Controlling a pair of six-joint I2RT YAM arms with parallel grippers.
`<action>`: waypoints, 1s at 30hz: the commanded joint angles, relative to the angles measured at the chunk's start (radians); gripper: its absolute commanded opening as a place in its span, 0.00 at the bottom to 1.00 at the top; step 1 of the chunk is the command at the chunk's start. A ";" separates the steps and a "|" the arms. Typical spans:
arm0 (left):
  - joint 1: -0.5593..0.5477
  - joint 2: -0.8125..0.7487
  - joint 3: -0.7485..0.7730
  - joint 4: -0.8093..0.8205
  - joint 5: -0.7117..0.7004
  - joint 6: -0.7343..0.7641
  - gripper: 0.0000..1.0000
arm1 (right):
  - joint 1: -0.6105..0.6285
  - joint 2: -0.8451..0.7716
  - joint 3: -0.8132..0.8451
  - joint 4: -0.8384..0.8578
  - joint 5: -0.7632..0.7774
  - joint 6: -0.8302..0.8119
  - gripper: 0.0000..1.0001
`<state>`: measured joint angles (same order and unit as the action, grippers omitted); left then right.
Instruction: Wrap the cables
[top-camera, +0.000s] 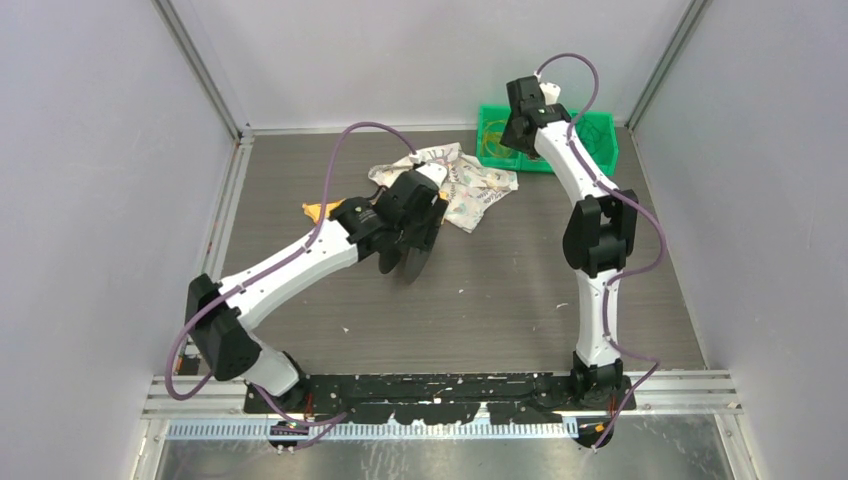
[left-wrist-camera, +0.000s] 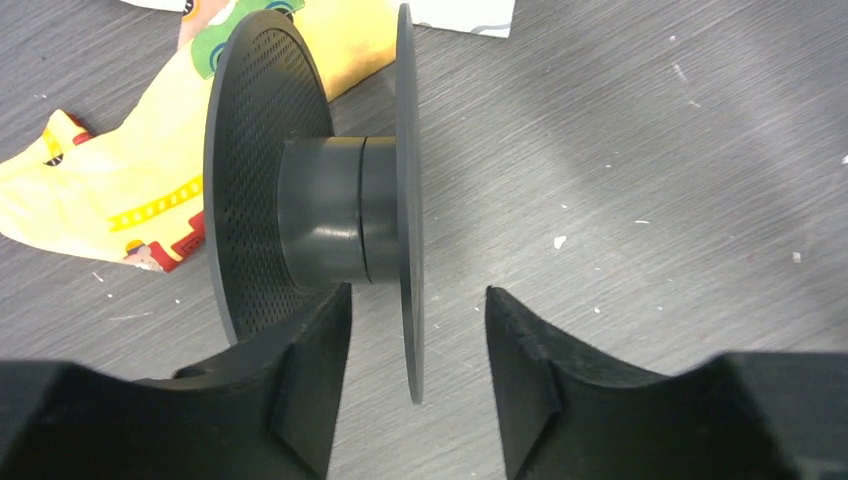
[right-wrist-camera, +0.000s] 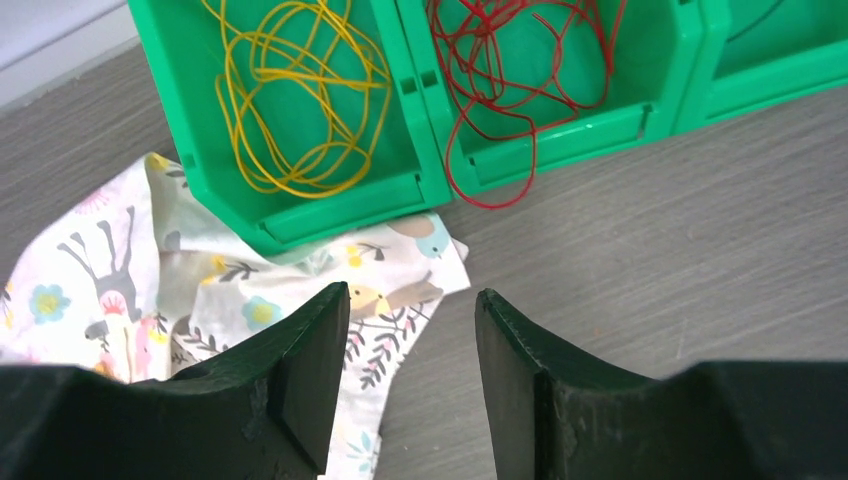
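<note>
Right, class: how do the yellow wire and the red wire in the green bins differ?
Colour: the yellow wire is yellow-orange, the red wire deep red.
Bin: in the right wrist view the yellow wire lies in the left green bin, the red wire in the middle bin.
Spill: the yellow wire lies wholly inside; a red wire loop drapes over its bin's front lip onto the table.
Both are thin, loose, tangled coils.

The yellow cable (right-wrist-camera: 305, 100), thin and floppy, lies as a loose tangled coil inside the leftmost green bin (right-wrist-camera: 330, 215). The red cable (right-wrist-camera: 510, 75) lies likewise in the next bin rightwards, one loop spilling over its front wall onto the bench (right-wrist-camera: 650, 250).
</note>
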<state>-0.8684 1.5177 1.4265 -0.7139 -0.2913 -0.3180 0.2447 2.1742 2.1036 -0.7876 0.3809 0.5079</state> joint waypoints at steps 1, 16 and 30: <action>0.004 -0.092 0.051 -0.010 0.027 -0.048 0.57 | 0.002 0.068 0.135 -0.015 -0.005 0.047 0.55; 0.104 -0.225 -0.015 -0.156 -0.061 -0.205 0.59 | -0.017 0.261 0.354 0.068 -0.054 0.221 0.55; 0.114 -0.497 -0.145 -0.070 -0.126 -0.252 0.63 | -0.037 0.406 0.461 0.180 -0.103 0.312 0.51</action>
<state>-0.7532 1.0691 1.3102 -0.8379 -0.3611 -0.5484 0.2150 2.5717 2.5027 -0.6727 0.2878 0.7753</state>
